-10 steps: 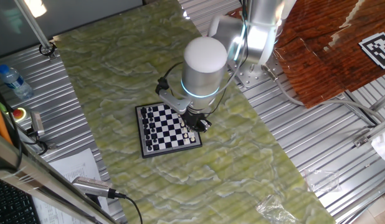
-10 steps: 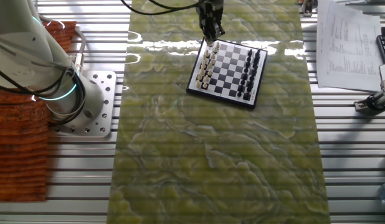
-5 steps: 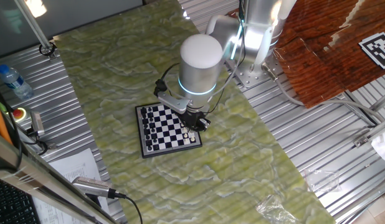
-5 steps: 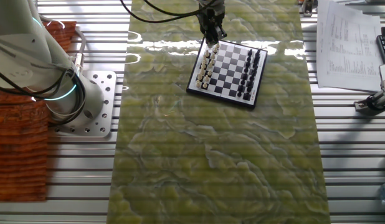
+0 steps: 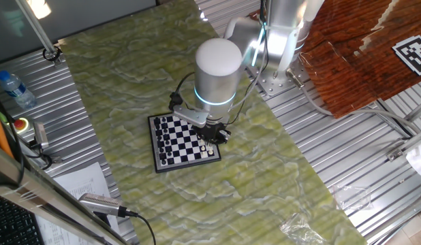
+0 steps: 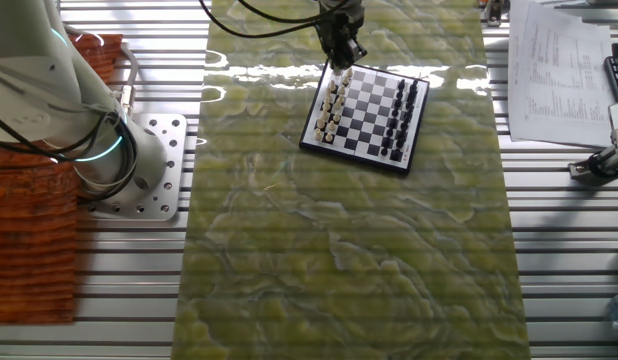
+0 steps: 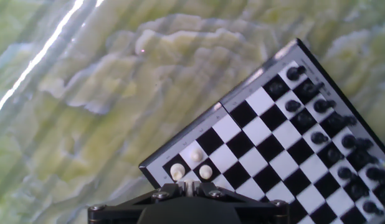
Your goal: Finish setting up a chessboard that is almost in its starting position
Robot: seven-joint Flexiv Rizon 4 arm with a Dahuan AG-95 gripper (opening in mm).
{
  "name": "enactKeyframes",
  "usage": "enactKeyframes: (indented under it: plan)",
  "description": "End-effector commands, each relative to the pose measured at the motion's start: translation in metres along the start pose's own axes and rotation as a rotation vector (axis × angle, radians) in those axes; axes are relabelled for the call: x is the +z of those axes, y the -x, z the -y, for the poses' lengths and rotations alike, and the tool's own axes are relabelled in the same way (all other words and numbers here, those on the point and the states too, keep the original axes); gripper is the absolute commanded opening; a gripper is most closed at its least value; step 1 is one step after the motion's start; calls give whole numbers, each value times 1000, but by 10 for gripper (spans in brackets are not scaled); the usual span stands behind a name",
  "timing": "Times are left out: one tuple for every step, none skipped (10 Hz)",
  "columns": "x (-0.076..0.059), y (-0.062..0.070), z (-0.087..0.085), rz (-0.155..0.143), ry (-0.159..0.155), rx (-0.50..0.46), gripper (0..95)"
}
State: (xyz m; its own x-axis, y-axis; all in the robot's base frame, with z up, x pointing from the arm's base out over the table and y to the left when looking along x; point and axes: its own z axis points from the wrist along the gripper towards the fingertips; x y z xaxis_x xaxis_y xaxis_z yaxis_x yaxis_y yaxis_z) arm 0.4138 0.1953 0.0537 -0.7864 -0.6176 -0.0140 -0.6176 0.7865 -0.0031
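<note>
The chessboard (image 5: 178,139) lies on the green marbled mat, with dark pieces along one side and cream pieces along the other. It also shows in the other fixed view (image 6: 374,110) and in the hand view (image 7: 286,143). My gripper (image 5: 212,138) is low over the board's cream-side corner, as the other fixed view (image 6: 342,66) also shows. In the hand view the gripper (image 7: 189,185) has its fingers close together above the board's edge. Three cream pieces (image 7: 195,155) stand just beyond it.
A metal arm base (image 6: 139,170) stands left of the mat. Papers (image 6: 559,70) lie to the right of the mat. A water bottle (image 5: 13,87), a red button (image 5: 21,124) and a handheld device (image 5: 101,203) sit on the ribbed table beside it.
The arm's upper body has shifted slightly left. The gripper stays at the same cream-side corner of the board.
</note>
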Motion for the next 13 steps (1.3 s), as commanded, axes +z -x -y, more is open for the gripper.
enactKeyframes:
  plan:
    - [1, 0, 0, -8, -11, -28, 0]
    - [1, -1, 0, -15, -18, -37, 0]
    - [1, -1, 0, -18, -22, -41, 0]
    - [2, -2, -1, -19, -23, -44, 0]
    - [3, -2, -1, -18, -23, -46, 0]
    - [4, -2, 0, -18, -25, -50, 0]
    - [6, -3, 0, -16, -24, -52, 0]
    - [7, -3, 0, -15, -24, -53, 0]
    - [7, -3, 0, -17, -26, -54, 0]
    - [8, -3, 1, -16, -26, -52, 0]
    - [9, -3, 1, -15, -26, -50, 0]
    - [10, -3, 1, -16, -26, -50, 0]
    - [10, -3, 1, -17, -28, -48, 0]
